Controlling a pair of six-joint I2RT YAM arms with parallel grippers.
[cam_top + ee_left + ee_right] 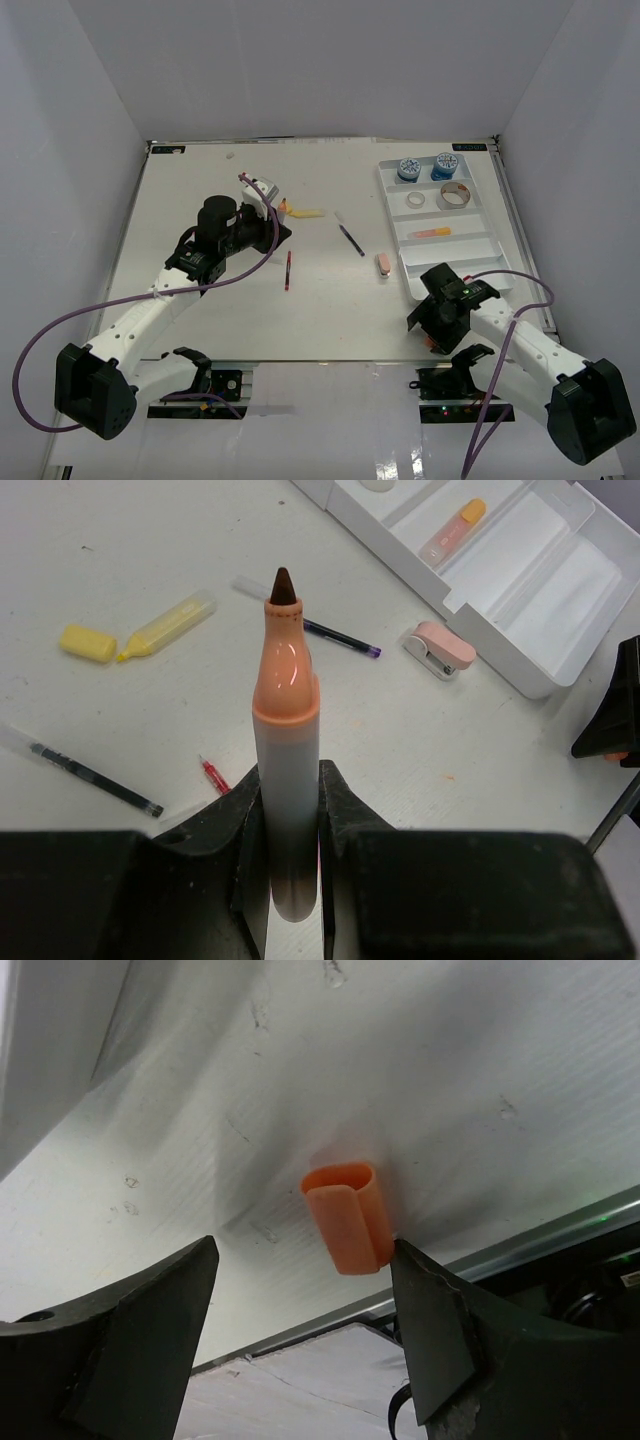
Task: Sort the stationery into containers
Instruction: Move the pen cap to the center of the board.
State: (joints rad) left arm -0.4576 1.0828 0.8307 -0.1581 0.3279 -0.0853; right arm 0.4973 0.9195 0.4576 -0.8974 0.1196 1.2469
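The rear end of the orange marker [285,680] shows between the fingers of the left tool [290,790]. The white tray [520,675] runs off the top edge. Labels on each tub [408,168] are unreadably small.

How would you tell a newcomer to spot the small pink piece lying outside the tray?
Find the white divided tray at the right of the table. Beside its left edge, toward the near corner, lies the pink piece. Unlike the thin dark pen and red pen nearby, it is short, chunky and pale pink.
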